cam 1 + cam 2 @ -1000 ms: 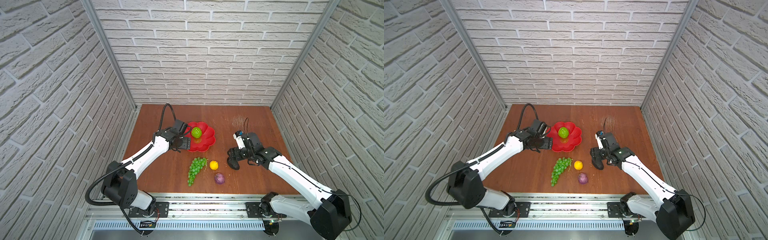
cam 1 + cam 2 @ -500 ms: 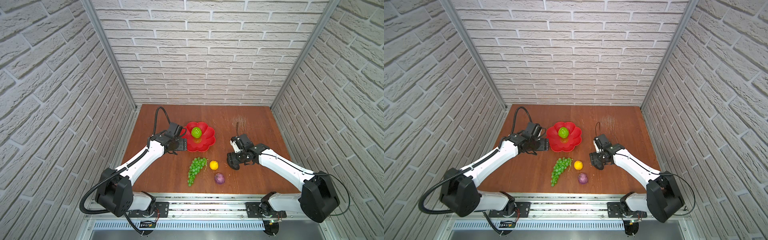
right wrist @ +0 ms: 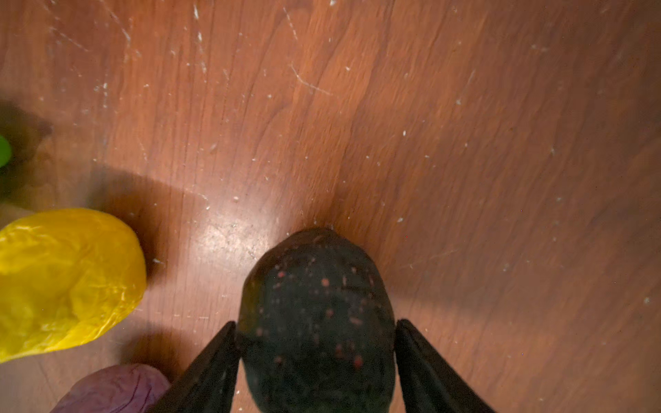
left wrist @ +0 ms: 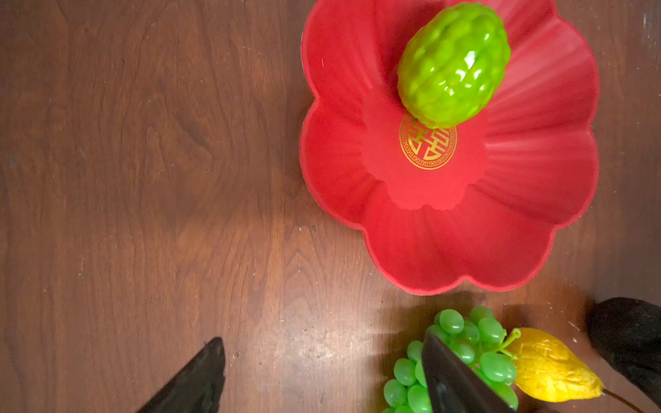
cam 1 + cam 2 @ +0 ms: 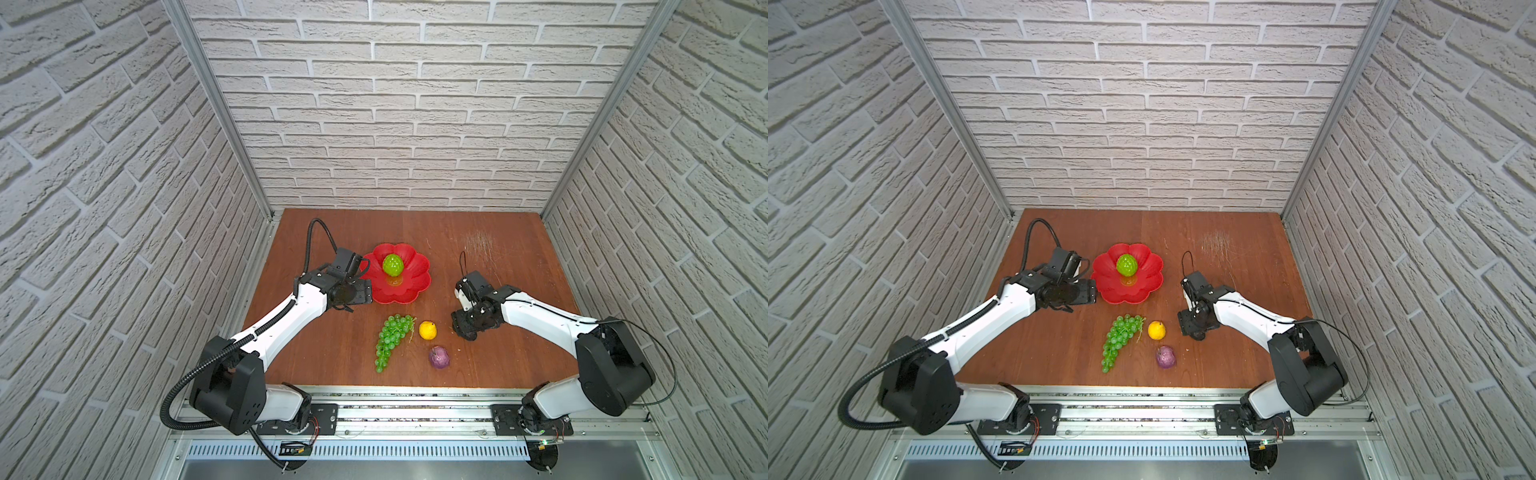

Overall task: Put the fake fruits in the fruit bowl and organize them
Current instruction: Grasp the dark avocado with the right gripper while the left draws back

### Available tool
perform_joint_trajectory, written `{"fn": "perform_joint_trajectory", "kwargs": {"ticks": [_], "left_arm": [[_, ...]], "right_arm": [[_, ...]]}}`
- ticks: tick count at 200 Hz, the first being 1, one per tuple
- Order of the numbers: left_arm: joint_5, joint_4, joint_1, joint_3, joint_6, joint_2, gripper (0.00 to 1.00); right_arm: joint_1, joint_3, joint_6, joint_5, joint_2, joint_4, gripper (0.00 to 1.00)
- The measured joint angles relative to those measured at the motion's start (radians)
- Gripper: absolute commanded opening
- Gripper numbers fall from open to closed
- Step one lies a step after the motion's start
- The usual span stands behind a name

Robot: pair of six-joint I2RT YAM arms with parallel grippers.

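Overhead, scratched brown wooden table [image 5: 332, 232] — white brick walls [image 5: 395, 104], metal rail [image 5: 415, 409].

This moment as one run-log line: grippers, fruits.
left gripper open, empty | right gripper gripping avocado | bumpy green fruit in bowl | grapes, lemon, purple fruit on table

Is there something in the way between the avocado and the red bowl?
Nothing visible. Bare table lies between the avocado and the red bowl. The lemon and grape bunch lie beside that path, not on it.
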Motion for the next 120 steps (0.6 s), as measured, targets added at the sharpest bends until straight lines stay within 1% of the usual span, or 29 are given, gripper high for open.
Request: {"fn": "perform_joint_trajectory", "kwargs": {"ticks": [15, 38, 58, 91, 105, 120], "left_arm": [[0.002, 0.0, 0.002, 0.0, -0.001, 0.0, 0.86], [0.004, 0.0, 0.006, -0.001, -0.002, 0.0, 0.86], [0.004, 0.003, 0.007, -0.003, -0.002, 0.0, 0.85], [0.008, 0.007, 0.011, -0.018, -0.003, 0.0, 0.85], [0.008, 0.008, 0.012, -0.021, -0.004, 0.0, 0.86], [0.009, 0.008, 0.012, -0.023, -0.004, 0.0, 0.85]], "right_arm": [[0.001, 0.0, 0.0, -0.001, 0.012, 0.002, 0.66], [0.001, 0.0, 0.0, -0.002, 0.026, 0.008, 0.62], [0.001, 0.001, 0.002, -0.002, 0.03, 0.013, 0.55], [0.002, 0.001, 0.002, -0.005, 0.03, 0.019, 0.51], [0.002, 0.001, 0.002, -0.005, 0.029, 0.018, 0.46], [0.002, 0.001, 0.002, -0.005, 0.025, 0.017, 0.46]]}}
